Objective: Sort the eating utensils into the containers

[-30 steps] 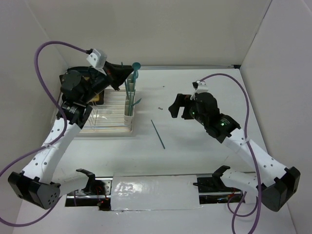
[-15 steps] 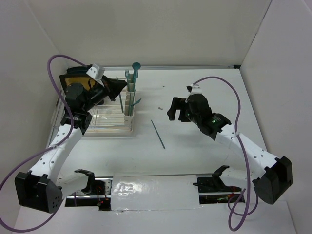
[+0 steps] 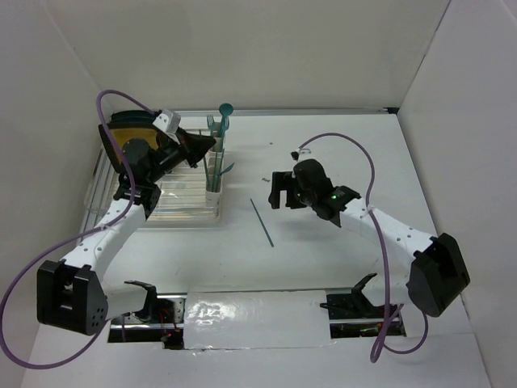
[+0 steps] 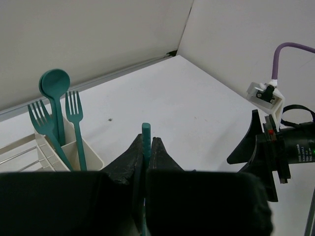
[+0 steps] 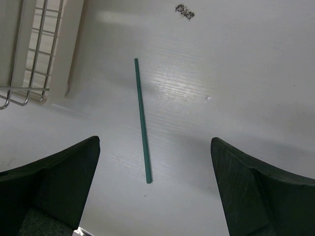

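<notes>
A flat white table (image 3: 339,267) covers the floor of a white-walled booth. On its left side lies a clear wire dish rack (image 3: 174,198), and a round yellow-and-black plate (image 3: 121,133) sits at the rack's far left end. A row of tall cream-white rectangular plastic cups (image 3: 213,182), joined side by side, stands along the rack's right edge. Two teal-green plastic spoons (image 4: 54,86) and two teal-green plastic forks (image 4: 75,108) stand upright in the farthest cups, heads up. Another teal-green piece (image 3: 227,169) leans out to the right from a nearer cup. It is too small to tell what kind it is.

The left gripper (image 3: 211,145) hovers over the row of cups. Its black fingers (image 4: 125,157) are pressed together on a slim teal-green utensil handle (image 4: 146,133), whose squared end pokes up between them. The rest of that piece is hidden, so its kind cannot be told.

The right gripper (image 5: 154,143) hangs over bare table to the right of the rack, with its jaws spread wide and nothing in them. In the wrist view, a thin teal-green plastic utensil (image 5: 141,118) lies flat on the table between the two fingers. It is near the rack's right near corner but apart from it, and seen edge-on it looks like a plain stick. A tiny dark speck (image 5: 184,10) lies on the table beyond its far end.
</notes>
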`<action>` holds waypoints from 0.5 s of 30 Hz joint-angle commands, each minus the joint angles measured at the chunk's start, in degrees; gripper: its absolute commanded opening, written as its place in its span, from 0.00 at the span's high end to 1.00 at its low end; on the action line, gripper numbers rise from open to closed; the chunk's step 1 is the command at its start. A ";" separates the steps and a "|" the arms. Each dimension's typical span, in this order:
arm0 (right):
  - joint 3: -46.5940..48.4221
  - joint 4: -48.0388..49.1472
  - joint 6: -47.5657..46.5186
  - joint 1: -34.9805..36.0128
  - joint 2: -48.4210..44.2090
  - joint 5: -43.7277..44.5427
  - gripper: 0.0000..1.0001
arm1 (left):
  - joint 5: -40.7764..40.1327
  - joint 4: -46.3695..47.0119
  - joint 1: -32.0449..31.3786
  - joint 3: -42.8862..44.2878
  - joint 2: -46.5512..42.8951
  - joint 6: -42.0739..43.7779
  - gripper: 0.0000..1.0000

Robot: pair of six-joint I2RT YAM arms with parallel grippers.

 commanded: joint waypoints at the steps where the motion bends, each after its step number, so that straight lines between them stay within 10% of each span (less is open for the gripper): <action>1: 1.14 3.83 -2.40 1.25 2.58 -0.64 0.01 | 2.46 6.54 -0.31 -1.05 0.29 2.22 0.98; 7: 1.67 5.94 -3.55 2.57 7.33 -2.58 0.02 | 3.86 6.10 -1.01 -2.03 0.90 4.25 0.86; 15: 5.71 5.41 -5.22 5.82 15.86 -2.05 0.11 | 1.33 0.92 -1.19 0.79 -1.20 7.06 0.34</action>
